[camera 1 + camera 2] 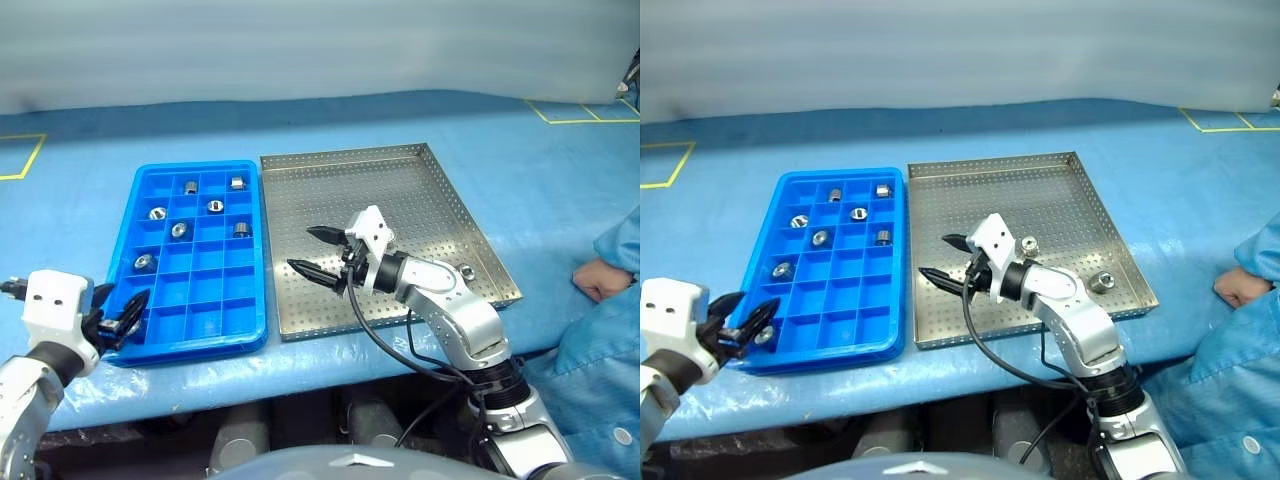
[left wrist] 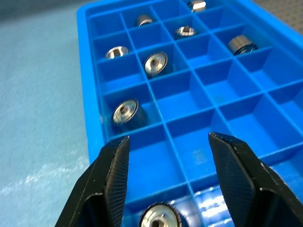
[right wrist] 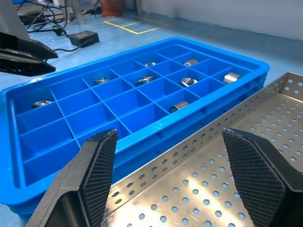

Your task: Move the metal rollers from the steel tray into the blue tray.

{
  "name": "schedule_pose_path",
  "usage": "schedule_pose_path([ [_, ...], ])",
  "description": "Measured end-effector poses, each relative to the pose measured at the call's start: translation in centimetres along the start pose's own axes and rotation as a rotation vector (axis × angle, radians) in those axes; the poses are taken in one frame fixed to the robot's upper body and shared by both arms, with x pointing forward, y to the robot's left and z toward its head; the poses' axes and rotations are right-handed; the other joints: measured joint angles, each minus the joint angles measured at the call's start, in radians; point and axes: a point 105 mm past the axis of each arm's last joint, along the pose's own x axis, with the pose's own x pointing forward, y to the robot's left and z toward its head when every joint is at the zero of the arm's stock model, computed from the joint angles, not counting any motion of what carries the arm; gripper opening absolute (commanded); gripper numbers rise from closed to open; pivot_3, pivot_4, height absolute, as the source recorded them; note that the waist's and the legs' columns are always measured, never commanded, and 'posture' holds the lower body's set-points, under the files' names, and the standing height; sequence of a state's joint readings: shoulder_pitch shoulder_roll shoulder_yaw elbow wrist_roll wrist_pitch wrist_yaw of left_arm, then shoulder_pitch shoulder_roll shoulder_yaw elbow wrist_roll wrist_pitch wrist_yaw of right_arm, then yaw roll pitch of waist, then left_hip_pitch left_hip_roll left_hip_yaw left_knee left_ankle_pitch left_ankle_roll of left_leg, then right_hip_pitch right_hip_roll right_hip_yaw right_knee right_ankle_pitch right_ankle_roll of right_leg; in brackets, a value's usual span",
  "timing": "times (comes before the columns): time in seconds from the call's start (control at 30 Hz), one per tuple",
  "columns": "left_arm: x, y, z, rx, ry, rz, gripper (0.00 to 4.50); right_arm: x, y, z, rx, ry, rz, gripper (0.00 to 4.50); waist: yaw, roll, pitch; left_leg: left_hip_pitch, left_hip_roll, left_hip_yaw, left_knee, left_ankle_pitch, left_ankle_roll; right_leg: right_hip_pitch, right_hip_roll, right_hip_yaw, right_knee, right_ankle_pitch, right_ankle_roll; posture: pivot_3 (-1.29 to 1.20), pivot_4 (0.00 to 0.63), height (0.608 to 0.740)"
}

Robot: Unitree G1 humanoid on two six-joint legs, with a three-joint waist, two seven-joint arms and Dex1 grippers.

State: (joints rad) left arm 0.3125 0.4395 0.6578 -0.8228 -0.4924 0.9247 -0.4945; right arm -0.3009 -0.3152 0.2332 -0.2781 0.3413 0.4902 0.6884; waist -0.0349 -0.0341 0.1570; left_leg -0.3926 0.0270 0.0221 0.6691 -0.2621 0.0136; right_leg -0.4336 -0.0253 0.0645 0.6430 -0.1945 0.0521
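Most of the metal rollers (image 1: pixel 215 206) lie in the blue tray (image 1: pixel 892 300), one to a compartment: seven are scattered over its far and middle parts, and an eighth (image 2: pixel 160 218) sits in the near corner compartment on the robot's left. Two rollers are in the steel tray (image 1: pixel 300 200); one (image 1: pixel 1102 281) rests near its near right corner and another (image 1: pixel 1029 244) lies just behind the right arm. The two trays sit side by side on the blue table cover (image 1: pixel 80 210), long edges almost touching, the blue one to the robot's left.

The left gripper (image 1: pixel 128 315) hovers over the blue tray's near left corner, fingers parted and empty, with the corner roller just below and between the fingertips. From the head views it is hard to tell whether a fingertip touches the tray rim.

The right gripper (image 1: pixel 314 251) hangs above the steel tray's perforated floor, pointing toward the blue tray, its fingers spread wide with nothing between them.

At the right edge, a person's hand (image 1: pixel 598 277) in a blue sleeve rests on the table, well apart from both trays.
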Motion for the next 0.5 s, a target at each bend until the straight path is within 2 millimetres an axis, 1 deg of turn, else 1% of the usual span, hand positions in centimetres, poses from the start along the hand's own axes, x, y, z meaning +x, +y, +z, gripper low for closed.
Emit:
schedule_pose_path([
  [0.03,0.8,-1.3,1.5,-0.051,-0.097,-0.079,2.92,-0.3,-0.4,-0.1,-0.008,0.008,-0.024,3.74,0.003,0.0,0.0,-0.001,0.0,-0.001,0.001,0.0,0.0,0.001,0.0,-0.001,0.0,0.001,0.0,-0.02,0.15,0.74],
  [0.1,2.0,-3.8,4.0,-0.097,-0.224,-0.234,2.92,-0.5,-0.9,-0.1,-0.026,0.019,-0.051,3.74,0.008,-0.001,0.0,-0.001,-0.002,-0.002,0.004,0.0,0.0,0.003,0.001,-0.002,0.0,0.001,0.0,-0.02,0.15,0.74],
  [0.13,2.6,-5.2,5.1,-0.111,-0.266,-0.313,2.92,-0.7,-1.2,-0.1,-0.04,0.029,-0.069,3.74,0.005,0.0,0.0,0.0,-0.003,-0.002,0.004,0.0,0.0,0.003,0.001,-0.001,0.0,0.002,0.001,-0.05,0.15,0.74],
  [0.17,3.1,-5.8,5.4,-0.117,-0.277,-0.352,2.92,-0.9,-1.5,-0.2,-0.056,0.044,-0.088,3.74,0.002,0.0,0.0,0.0,-0.003,-0.001,0.005,0.0,0.0,0.004,0.001,0.0,0.0,0.002,0.001,-0.08,0.15,0.74],
  [0.23,5.3,-7.3,5.6,-0.119,-0.25,-0.423,2.92,-1.8,-2.7,-0.6,-0.114,0.1,-0.146,3.74,0.001,0.001,0.0,0.001,-0.005,-0.002,0.007,0.0,0.0,0.005,0.001,0.0,0.0,0.002,0.003,-0.09,0.15,0.74],
  [0.33,9.2,-9.9,4.8,-0.105,-0.174,-0.487,2.92,-3.1,-4.0,-0.5,-0.187,0.151,-0.21,3.74,-0.01,0.002,0.0,0.0,-0.005,-0.002,0.01,0.0,0.001,0.006,0.002,0.001,0.0,0.002,0.007,-0.15,0.15,0.74],
  [0.4,11.2,-11.7,4.2,-0.08,-0.134,-0.532,2.92,-3.9,-4.1,-0.4,-0.21,0.168,-0.229,3.74,-0.026,0.001,0.0,-0.002,-0.005,-0.001,0.011,-0.001,0.002,0.005,0.002,0.002,-0.001,0.003,0.008,-0.19,0.15,0.74],
  [0.47,12.7,-13.2,3.7,-0.032,-0.093,-0.57,2.92,-4.4,-4.0,-0.6,-0.214,0.179,-0.244,3.74,-0.044,0.002,0.0,-0.002,-0.005,-0.001,0.011,-0.002,0.004,0.005,0.002,0.003,-0.001,0.004,0.005,-0.22,0.15,0.74],
  [0.5,13.3,-13.6,3.4,-0.017,-0.078,-0.583,2.92,-4.7,-4.0,-0.7,-0.214,0.186,-0.252,3.74,-0.053,0.002,0.0,-0.002,-0.005,-0.001,0.011,-0.002,0.004,0.005,0.002,0.003,-0.001,0.004,0.005,-0.24,0.15,0.74],
])
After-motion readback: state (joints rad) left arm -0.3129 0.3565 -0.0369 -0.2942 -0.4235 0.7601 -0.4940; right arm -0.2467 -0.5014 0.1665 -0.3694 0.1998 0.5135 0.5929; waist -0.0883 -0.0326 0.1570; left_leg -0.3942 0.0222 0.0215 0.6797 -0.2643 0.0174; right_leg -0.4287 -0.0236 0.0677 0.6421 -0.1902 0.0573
